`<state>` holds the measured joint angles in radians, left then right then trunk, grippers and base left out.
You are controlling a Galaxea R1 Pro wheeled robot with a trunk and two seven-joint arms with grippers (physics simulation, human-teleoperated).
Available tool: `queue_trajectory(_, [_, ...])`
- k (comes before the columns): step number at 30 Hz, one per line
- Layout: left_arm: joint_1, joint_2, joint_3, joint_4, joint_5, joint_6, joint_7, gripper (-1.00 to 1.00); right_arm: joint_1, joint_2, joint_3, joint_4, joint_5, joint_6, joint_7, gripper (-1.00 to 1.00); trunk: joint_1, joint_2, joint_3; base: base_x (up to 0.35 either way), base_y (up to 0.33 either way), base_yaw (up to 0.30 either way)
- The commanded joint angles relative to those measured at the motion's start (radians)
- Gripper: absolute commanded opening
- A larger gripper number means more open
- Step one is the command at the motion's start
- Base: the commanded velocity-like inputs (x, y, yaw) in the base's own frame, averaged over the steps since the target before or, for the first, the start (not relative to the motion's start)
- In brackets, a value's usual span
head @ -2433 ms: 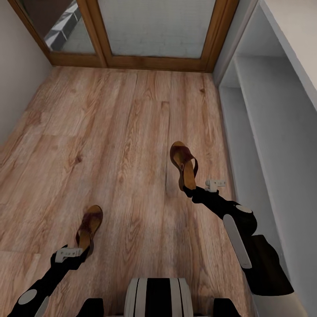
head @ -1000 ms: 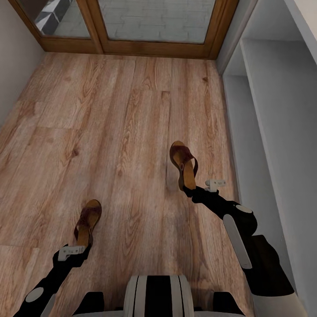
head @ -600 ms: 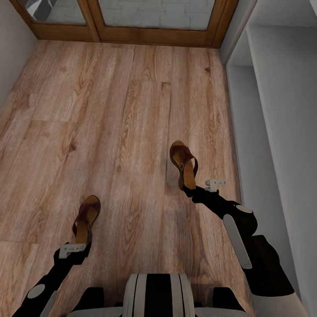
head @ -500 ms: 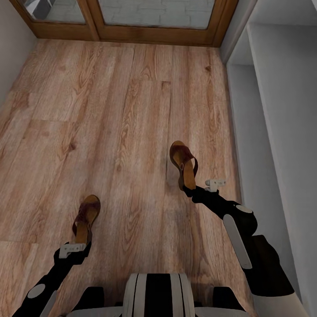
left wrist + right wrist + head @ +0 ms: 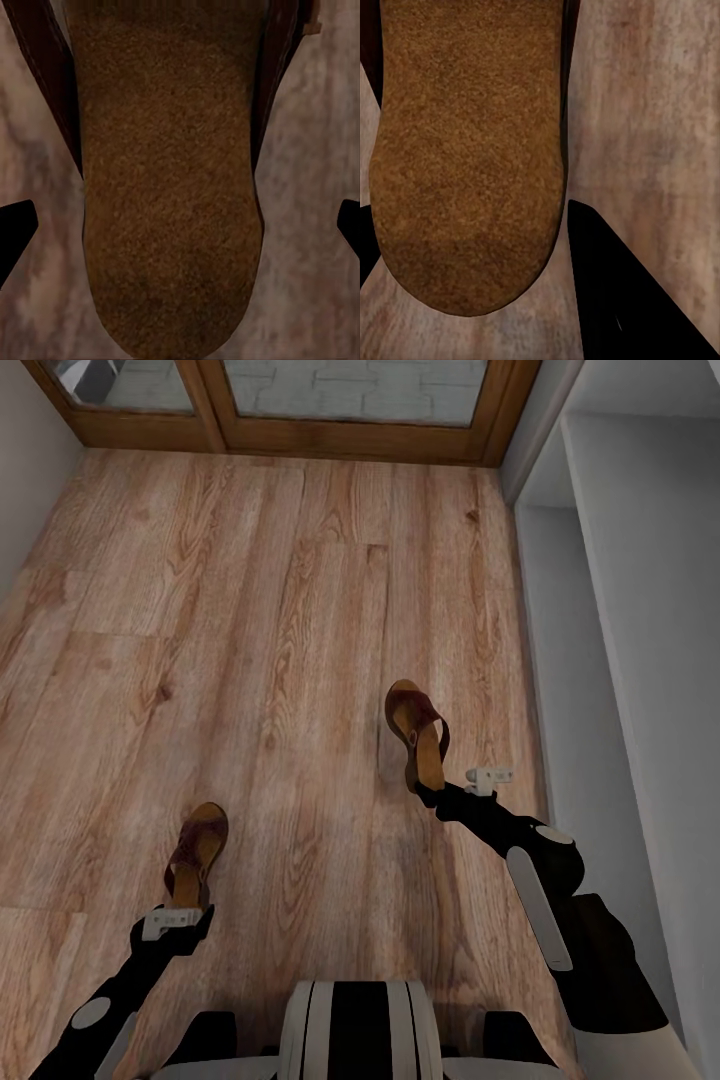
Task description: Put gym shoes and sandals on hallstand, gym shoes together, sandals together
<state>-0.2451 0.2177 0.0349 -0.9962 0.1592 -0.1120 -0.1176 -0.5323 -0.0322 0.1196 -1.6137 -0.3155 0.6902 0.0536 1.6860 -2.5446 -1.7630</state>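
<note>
Two brown sandals are in the head view. One sandal [image 5: 197, 852] lies flat on the wood-plank corridor floor [image 5: 300, 560] at the lower left. My left gripper [image 5: 187, 906] sits at its heel, open, with the fingertips [image 5: 16, 231] wide apart on either side of the tan footbed [image 5: 172, 187]. The other sandal [image 5: 418, 730] hangs tilted above the floor, and my right gripper [image 5: 426, 788] is shut on its heel end. One dark finger [image 5: 607, 285] presses against that footbed's edge [image 5: 472, 150]. The gym shoes are out of view.
The white hallstand [image 5: 640, 610] runs along the right side, its shelves close to my right arm. A wood-framed glass door [image 5: 350, 440] closes the far end of the corridor. A pale wall [image 5: 20, 480] borders the left. My base [image 5: 360, 1025] is at the bottom.
The camera moved down earlier and is now still. The right sandal kept its place with the gripper. The left arm shifted slightly rightward at the floor sandal's heel.
</note>
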Motion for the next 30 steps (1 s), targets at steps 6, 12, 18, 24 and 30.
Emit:
queue_trajectory(6, [-0.004,0.000,-0.001,0.003,0.000,0.000,0.003,1.00,0.000,0.000,0.000,0.000,-0.004,0.000,-0.003,-1.00,0.003,-0.001,-0.023,0.000,0.000,0.000])
queue_trajectory(12, [-0.005,0.000,-0.002,0.006,0.000,0.000,0.005,1.00,0.000,0.000,0.000,0.000,-0.004,0.000,-0.003,-1.00,0.003,-0.002,-0.027,0.000,0.000,0.000])
queue_trajectory(18, [-0.011,0.001,-0.001,0.020,-0.001,-0.001,0.007,1.00,0.000,0.000,0.000,0.000,-0.004,0.000,-0.003,-1.00,0.003,-0.002,-0.027,0.000,0.000,0.000])
queue_trajectory(24, [-0.063,0.001,-0.003,0.098,-0.001,-0.001,0.006,1.00,0.000,0.000,0.000,0.000,-0.004,0.000,-0.003,-1.00,0.003,-0.002,-0.027,0.000,0.000,0.000])
queue_trajectory(30, [-0.084,0.000,-0.004,0.131,-0.039,-0.006,0.004,1.00,0.000,0.000,0.000,0.000,-0.004,0.000,-0.003,-1.00,0.003,-0.002,-0.027,0.000,0.000,0.000])
